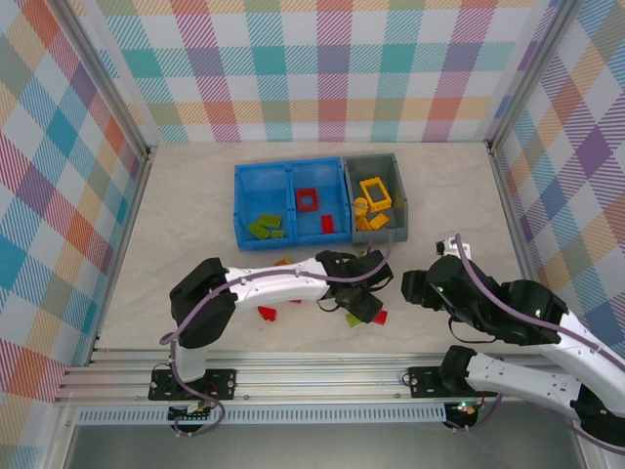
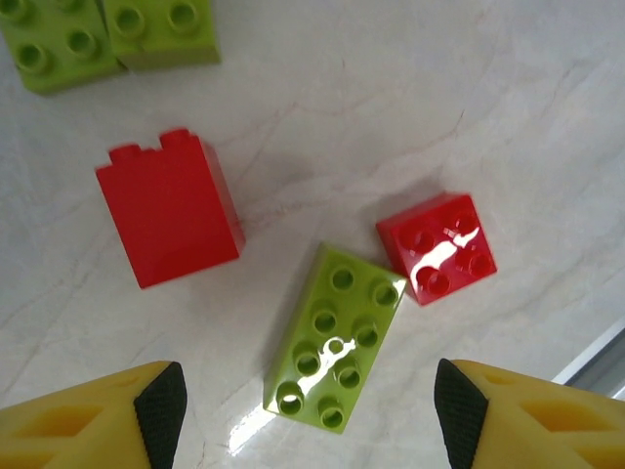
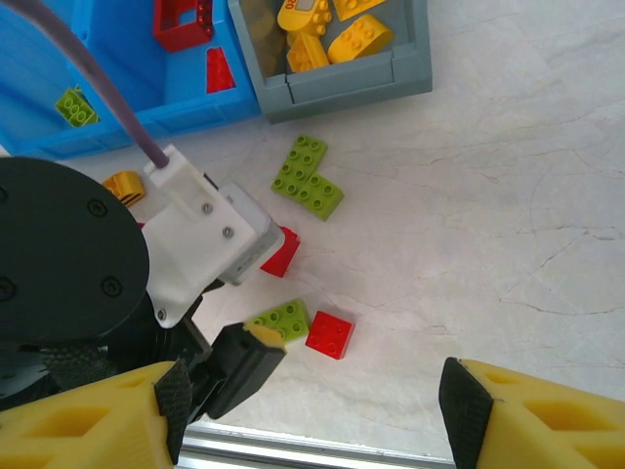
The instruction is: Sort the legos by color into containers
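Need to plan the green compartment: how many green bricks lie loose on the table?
3. A green two-by-four brick lies beside a small red brick; a second green brick and a third green brick touch side by side. The left arm may hide more.

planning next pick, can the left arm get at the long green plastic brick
Probably yes: the open left gripper hangs over the long green plastic brick; a small red brick sits close.
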### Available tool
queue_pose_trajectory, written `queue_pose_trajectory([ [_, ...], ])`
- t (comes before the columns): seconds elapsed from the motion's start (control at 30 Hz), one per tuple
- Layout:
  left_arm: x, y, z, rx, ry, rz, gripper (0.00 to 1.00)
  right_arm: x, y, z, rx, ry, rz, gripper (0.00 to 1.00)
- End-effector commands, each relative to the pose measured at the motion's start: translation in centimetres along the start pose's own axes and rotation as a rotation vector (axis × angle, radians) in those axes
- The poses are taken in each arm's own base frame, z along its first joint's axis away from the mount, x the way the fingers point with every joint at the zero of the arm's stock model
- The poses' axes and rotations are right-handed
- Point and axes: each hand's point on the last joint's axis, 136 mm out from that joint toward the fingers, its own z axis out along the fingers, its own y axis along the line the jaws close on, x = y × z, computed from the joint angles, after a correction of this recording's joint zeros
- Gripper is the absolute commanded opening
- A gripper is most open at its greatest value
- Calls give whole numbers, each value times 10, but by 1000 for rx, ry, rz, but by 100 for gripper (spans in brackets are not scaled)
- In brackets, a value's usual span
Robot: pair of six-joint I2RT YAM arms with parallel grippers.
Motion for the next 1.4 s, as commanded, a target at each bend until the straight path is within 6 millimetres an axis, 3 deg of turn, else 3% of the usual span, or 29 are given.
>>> queue_pose_trajectory([
  [0.0,28,-5,13,27,112,81,70,-8,-5,-9,10,-38,-4,71],
  [0.37,41,-5,47,-8,172,115,61,-12,-5,-12,-8,-63,22,71],
  [0.53,42,-3,56,-35,162,122,43,-12,-4,-11,-4,-59,15,71],
  [0.6,40,-2,55,-48,148,121,33,-13,-3,-10,-6,-59,16,71],
  [0.67,40,2,49,-67,132,121,30,-13,-3,-10,-7,-60,16,71],
  [0.87,47,25,-4,-136,71,88,24,-15,7,-6,-20,-59,-14,72],
  [1.07,46,67,-82,-149,-58,-76,24,-22,41,4,-96,-50,-97,72],
  [1.23,28,143,-135,-178,-153,-330,24,-18,99,19,-273,16,-219,73],
  [1.37,7,210,-151,-277,-180,-491,24,-10,153,31,-448,70,-312,73],
])
